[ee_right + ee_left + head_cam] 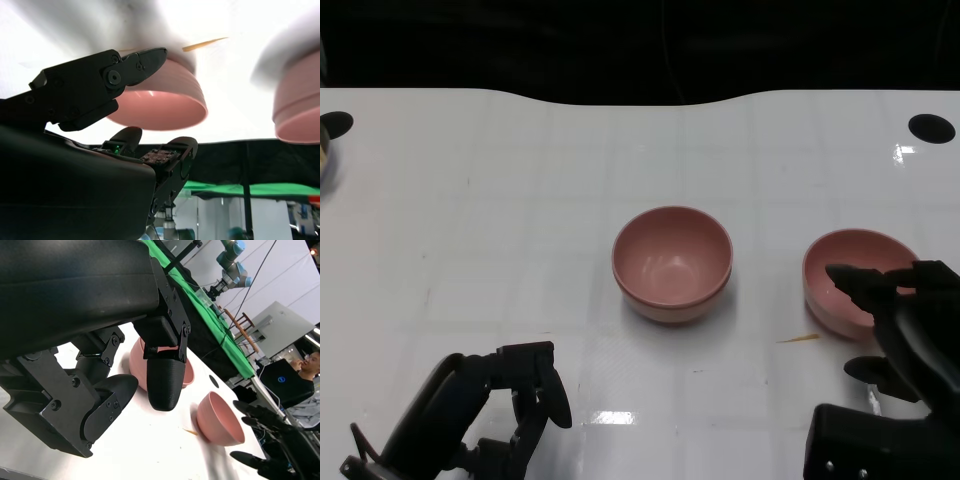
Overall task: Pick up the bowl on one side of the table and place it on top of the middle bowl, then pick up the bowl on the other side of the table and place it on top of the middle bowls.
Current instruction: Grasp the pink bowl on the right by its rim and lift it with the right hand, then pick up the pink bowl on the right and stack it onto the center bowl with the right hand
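Middle stack (672,264) looks like two bowls already nested (double rim line in the head view), so the step in hand is the second pick: the right bowl (850,280), sitting on the tabletop (520,200) well apart from the stack, slightly tilted

Right hand (900,320) is at that bowl's near rim, fingers spread around it. Right wrist view shows one finger (135,62) over the outer wall and others under the rim, but they haven't clamped and are just bracketing it. Treat it as not yet secured

Left hand (510,400) is parked low on the near-left side, fingers shut, holding nothing. Leave it there

To do this well:
- pinch the rim wall with fingers inside and thumb outside, then confirm contact before lifting
- lift straight up until the base is free of the tabletop, since glazed bowls probably slip
- carry across above the stack's rim height
- centre, level the bowl, lower until it seats, then release

Main risk: clipping the stack on approach
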Robot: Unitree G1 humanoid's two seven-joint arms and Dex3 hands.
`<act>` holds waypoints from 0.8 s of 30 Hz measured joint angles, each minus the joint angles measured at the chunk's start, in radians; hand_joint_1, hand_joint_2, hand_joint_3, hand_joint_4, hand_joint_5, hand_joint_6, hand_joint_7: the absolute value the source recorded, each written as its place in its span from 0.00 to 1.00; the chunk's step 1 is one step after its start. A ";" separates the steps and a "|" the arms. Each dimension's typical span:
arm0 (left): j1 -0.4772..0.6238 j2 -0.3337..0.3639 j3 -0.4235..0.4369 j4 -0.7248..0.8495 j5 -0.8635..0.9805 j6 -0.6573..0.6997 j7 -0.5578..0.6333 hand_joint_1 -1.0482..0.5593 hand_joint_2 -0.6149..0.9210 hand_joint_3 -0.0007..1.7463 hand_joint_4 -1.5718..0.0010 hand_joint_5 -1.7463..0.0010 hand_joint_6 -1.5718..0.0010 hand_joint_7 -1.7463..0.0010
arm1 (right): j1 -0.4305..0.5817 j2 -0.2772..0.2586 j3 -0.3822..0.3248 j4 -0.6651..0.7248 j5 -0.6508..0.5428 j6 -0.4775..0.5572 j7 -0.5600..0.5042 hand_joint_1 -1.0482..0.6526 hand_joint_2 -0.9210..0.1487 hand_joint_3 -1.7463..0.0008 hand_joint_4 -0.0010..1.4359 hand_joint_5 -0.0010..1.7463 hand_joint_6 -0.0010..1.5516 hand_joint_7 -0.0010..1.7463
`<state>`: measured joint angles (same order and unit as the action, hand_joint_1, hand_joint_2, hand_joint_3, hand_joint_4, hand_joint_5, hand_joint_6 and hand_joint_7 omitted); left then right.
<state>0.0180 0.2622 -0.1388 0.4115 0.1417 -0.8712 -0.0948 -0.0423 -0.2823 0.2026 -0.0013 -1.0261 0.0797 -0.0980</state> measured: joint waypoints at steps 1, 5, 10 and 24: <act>0.001 0.000 0.001 -0.002 0.001 0.004 0.000 0.66 0.62 0.85 0.47 0.00 0.47 0.16 | -0.016 -0.001 0.010 0.027 -0.001 0.006 -0.002 0.37 0.06 1.00 0.28 0.24 0.31 0.02; 0.004 -0.001 0.002 -0.016 0.005 0.010 -0.004 0.66 0.62 0.85 0.47 0.00 0.48 0.16 | -0.074 -0.008 0.054 0.137 -0.009 0.026 -0.018 0.39 0.05 1.00 0.35 0.18 0.37 0.02; 0.009 -0.002 0.002 -0.035 0.005 0.021 -0.016 0.66 0.61 0.85 0.47 0.01 0.48 0.16 | -0.150 -0.014 0.103 0.277 -0.008 0.016 -0.087 0.45 0.05 1.00 0.59 0.14 0.52 0.03; 0.013 -0.004 0.004 -0.036 0.002 0.024 -0.039 0.65 0.61 0.87 0.44 0.04 0.46 0.18 | -0.270 -0.043 0.184 0.531 0.031 -0.185 -0.495 0.52 0.06 0.99 0.66 1.00 0.47 0.96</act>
<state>0.0305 0.2584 -0.1350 0.3760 0.1439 -0.8475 -0.1335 -0.3120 -0.3249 0.3861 0.5294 -0.9951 -0.1055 -0.5926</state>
